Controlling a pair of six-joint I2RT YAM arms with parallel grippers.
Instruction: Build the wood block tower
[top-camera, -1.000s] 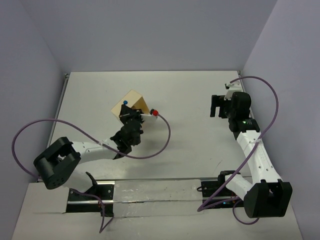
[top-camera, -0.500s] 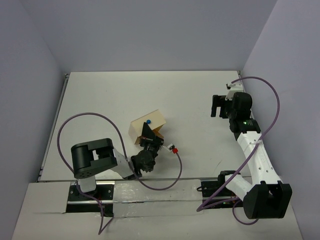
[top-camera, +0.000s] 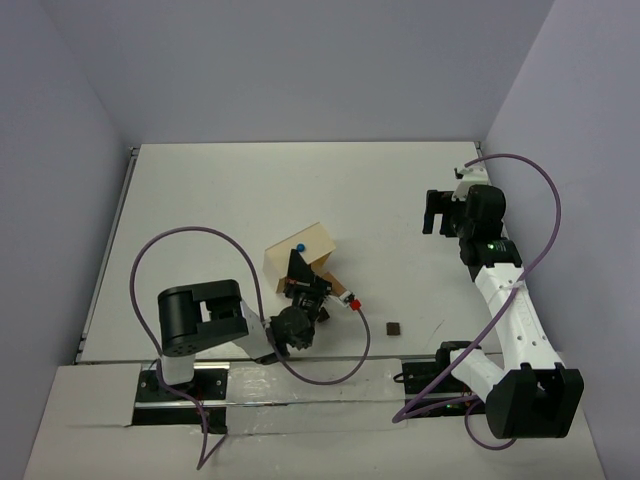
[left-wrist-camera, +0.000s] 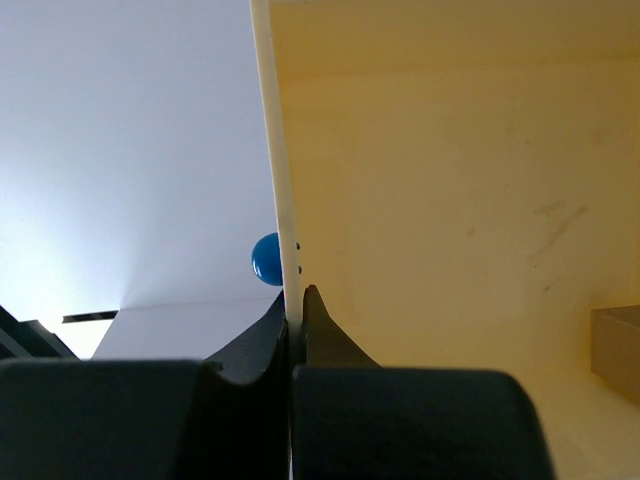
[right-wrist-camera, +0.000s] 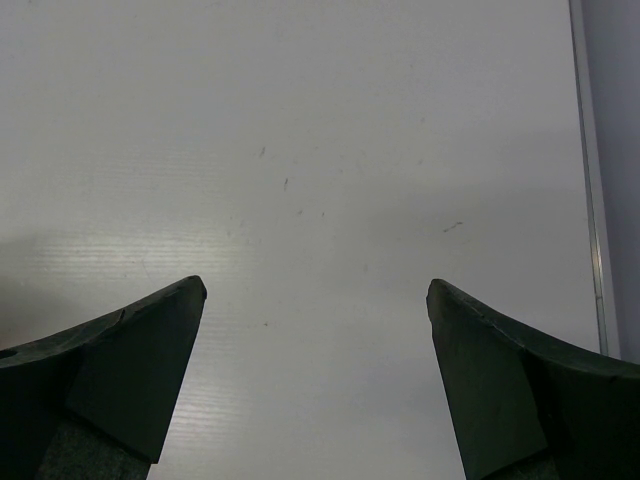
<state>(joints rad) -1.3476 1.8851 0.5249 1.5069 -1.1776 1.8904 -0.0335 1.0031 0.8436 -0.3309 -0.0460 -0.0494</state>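
Observation:
My left gripper (top-camera: 298, 264) is shut on one wall of a pale wooden box (top-camera: 312, 240) and holds it tilted near the table's front edge. In the left wrist view its fingers (left-wrist-camera: 318, 325) pinch the thin wall edge (left-wrist-camera: 278, 150). A blue knob (left-wrist-camera: 266, 258) sits on the wall's outside. A tan wood block (left-wrist-camera: 615, 340) lies inside the box at the lower right. One dark brown block (top-camera: 394, 327) lies loose on the table right of the box. No stacked tower is in view. My right gripper (top-camera: 435, 212) is open and empty over bare table (right-wrist-camera: 315, 290).
A purple cable with a red connector (top-camera: 352, 302) loops beside the box. The metal rail (top-camera: 290, 385) with the arm bases runs along the near edge. Walls close the table on the left, back and right.
My left arm has folded back and drawn the box from mid-table toward the near edge, tilting it. A dark brown block now lies on the table. The right arm has not moved.

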